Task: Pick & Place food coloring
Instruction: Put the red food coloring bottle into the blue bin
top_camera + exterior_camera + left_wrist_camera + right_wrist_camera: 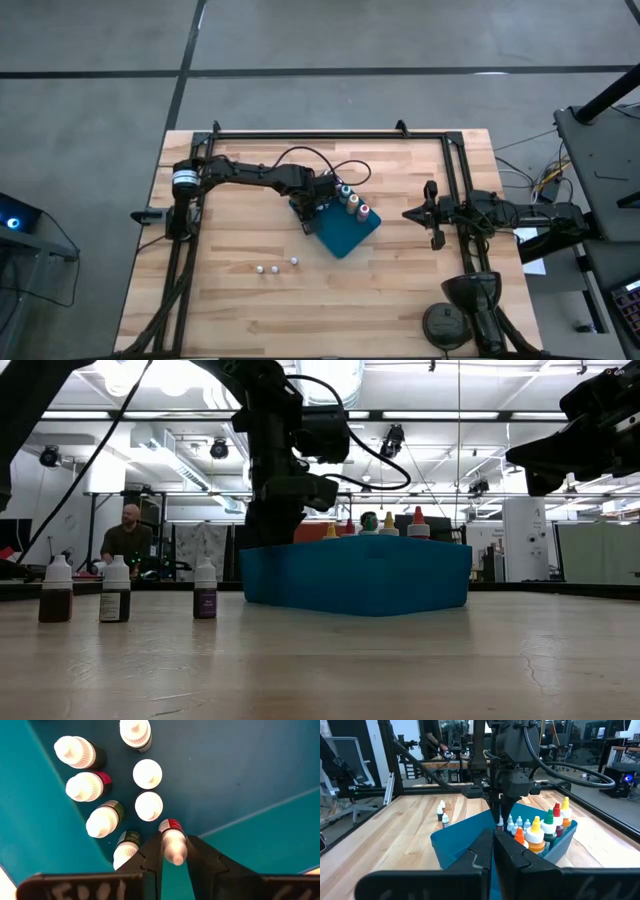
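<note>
A blue tray [345, 238] sits mid-table. It holds several white-topped food coloring bottles [148, 774] and five taller ones with coloured tops [353, 200] along its far right side. My left gripper [173, 842] points down into the tray's left corner, shut on one small white-topped bottle [172, 837]. Three more small bottles [272, 267] stand upright on the wood nearer the front edge. My right gripper [405, 213] waits shut and level at the table's right side, holding nothing. My left gripper pinches the small bottle's white cap [175, 852] between its two fingers [152, 852], coming from above and pointing down. The bottle stands about upright below the fingers, its red label [170, 824] showing. Whether its base rests on the tray floor cannot be told.
Black frame rails [330, 135] run along the table's far edge and sides. A dark round stand [445, 322] sits at the near right corner. Bare wood lies in front of the tray. A person [125, 535] sits in the room behind the table.
</note>
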Available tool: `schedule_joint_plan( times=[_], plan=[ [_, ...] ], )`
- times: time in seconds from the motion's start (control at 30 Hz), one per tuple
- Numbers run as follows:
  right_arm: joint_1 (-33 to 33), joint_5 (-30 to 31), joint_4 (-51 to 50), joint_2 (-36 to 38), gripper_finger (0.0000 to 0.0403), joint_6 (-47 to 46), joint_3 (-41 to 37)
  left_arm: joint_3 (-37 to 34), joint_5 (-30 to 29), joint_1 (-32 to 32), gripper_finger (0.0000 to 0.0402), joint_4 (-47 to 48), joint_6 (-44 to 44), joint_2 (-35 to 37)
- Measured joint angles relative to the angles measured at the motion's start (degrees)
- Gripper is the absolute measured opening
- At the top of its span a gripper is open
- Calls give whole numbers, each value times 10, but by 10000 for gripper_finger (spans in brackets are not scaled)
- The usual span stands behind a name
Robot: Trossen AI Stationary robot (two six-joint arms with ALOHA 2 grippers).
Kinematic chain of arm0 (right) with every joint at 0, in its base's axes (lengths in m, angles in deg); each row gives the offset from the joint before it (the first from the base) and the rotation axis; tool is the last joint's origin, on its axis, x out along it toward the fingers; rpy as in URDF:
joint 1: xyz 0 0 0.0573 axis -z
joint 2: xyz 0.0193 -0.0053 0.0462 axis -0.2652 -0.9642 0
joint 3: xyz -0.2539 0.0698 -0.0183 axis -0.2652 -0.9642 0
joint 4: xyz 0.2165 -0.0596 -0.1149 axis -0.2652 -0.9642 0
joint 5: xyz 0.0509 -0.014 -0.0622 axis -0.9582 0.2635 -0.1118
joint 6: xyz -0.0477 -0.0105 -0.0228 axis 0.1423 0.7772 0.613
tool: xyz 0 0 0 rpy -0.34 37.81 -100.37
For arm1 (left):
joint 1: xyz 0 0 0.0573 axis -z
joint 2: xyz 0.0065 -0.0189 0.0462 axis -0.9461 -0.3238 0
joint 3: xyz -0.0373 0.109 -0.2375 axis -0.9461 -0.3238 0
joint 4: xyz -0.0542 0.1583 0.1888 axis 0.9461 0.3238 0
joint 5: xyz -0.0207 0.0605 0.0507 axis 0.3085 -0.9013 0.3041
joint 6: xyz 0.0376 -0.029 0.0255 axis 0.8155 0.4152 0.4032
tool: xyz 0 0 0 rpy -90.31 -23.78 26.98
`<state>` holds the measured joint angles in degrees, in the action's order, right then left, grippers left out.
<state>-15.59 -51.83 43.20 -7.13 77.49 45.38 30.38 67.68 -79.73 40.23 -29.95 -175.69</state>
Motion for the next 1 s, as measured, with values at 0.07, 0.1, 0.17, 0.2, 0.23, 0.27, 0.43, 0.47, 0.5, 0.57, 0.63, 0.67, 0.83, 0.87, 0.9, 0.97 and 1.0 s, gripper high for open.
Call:
schedule_joint_plan(
  times=[0.07,0.1,0.17,0.2,0.23,0.27,0.43,0.47,0.5,0.57,0.63,0.67,0.83,0.87,0.9,0.97,1.0],
  plan=[
    [0,0,0,0,9,1,0,0,-1,0,52,-1,0,0],
    [0,0,0,0,9,1,0,0,-3,0,55,-2,0,0],
    [0,0,0,0,9,0,0,0,-6,0,59,-4,0,0],
    [0,0,0,0,9,1,0,0,-7,0,60,-4,1,0],
    [0,0,0,0,9,1,0,0,-7,-1,60,-6,1,0],
    [0,0,0,0,9,0,0,0,-8,-1,60,-8,1,0],
    [0,0,0,0,9,0,0,-2,-8,-2,61,-11,1,0],
    [0,0,0,0,9,1,0,-4,-9,-2,61,-14,1,0],
    [0,0,0,0,9,1,0,-6,-9,-2,61,-17,1,0],
    [0,0,0,0,9,0,0,-9,-9,-2,62,-18,1,0],
    [0,0,0,0,9,1,0,-9,-9,-2,62,-19,0,0],
    [0,0,0,0,9,1,0,-9,-9,-3,62,-19,0,0],
    [0,0,0,0,9,0,0,-9,-14,-3,62,-19,0,0],
    [0,0,0,0,9,0,0,-9,-14,-3,62,-19,0,0],
    [0,0,0,0,9,1,0,-9,-15,-3,62,-19,0,0],
    [0,0,0,0,9,1,0,-9,-17,-3,62,-19,1,0],
    [0,0,0,0,9,0,0,-9,-18,-3,62,-19,1,0]
  ],
)
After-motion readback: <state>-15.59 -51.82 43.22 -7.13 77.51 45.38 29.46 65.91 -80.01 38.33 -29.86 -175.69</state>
